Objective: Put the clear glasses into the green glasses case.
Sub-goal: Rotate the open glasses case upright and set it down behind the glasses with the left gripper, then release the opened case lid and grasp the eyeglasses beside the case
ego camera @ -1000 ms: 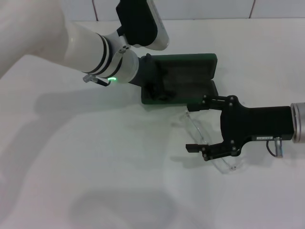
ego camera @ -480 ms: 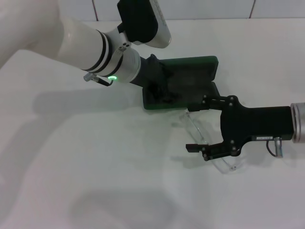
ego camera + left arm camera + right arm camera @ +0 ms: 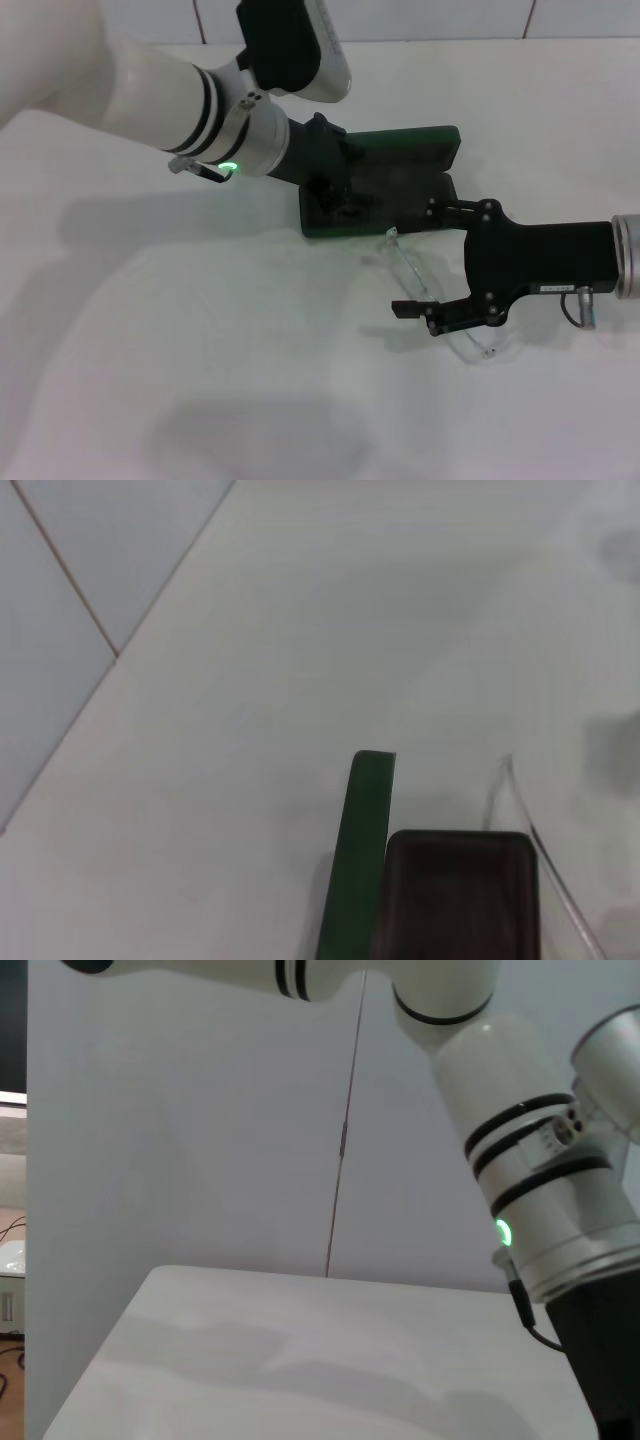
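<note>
The clear glasses [image 3: 430, 290] lie below the right end effector's [image 3: 410, 265] wide-spread fingers, beside the open green glasses case [image 3: 395, 185]; no lettering legible.

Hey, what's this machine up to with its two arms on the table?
It is packing a pair of glasses away. The green glasses case lies open on the white table, and the left pincer is down at the case's left end. The clear glasses lie on the table just in front of the case. The right pincer hangs open above them, so they are not in the case yet.
</note>
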`<control>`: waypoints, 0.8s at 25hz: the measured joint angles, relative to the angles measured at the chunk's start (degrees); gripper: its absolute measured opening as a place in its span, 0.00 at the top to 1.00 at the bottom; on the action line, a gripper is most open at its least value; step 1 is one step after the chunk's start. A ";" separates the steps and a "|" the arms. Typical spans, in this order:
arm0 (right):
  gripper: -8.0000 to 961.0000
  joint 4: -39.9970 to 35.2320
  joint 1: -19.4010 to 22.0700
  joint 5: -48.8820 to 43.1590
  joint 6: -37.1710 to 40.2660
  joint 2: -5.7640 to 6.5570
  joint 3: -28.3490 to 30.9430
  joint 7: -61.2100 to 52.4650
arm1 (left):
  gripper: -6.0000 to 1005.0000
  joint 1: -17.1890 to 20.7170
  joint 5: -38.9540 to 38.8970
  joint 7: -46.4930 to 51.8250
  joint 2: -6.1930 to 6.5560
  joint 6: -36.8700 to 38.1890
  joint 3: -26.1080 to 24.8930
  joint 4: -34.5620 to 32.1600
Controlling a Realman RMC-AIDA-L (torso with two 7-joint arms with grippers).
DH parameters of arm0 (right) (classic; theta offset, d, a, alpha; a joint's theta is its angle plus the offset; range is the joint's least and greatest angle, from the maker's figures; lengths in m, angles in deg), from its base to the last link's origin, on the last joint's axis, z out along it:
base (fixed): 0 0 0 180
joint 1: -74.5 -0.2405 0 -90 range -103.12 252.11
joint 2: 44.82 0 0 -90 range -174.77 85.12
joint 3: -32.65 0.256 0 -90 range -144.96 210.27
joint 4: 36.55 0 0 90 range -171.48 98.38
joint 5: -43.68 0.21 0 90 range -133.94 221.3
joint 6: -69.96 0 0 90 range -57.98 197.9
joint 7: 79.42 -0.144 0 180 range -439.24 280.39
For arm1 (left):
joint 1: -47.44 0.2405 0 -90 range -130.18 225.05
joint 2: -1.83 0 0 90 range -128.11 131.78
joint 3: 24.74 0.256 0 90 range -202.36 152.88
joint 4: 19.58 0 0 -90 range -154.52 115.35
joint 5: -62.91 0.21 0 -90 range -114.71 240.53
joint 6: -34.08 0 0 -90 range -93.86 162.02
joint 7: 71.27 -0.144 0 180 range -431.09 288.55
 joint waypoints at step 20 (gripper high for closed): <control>0.11 -28.67 3.13 -10.04 3.82 1.28 0.39 -40.92 | 0.36 29.06 -37.89 -27.74 -0.02 6.00 -9.76 -15.22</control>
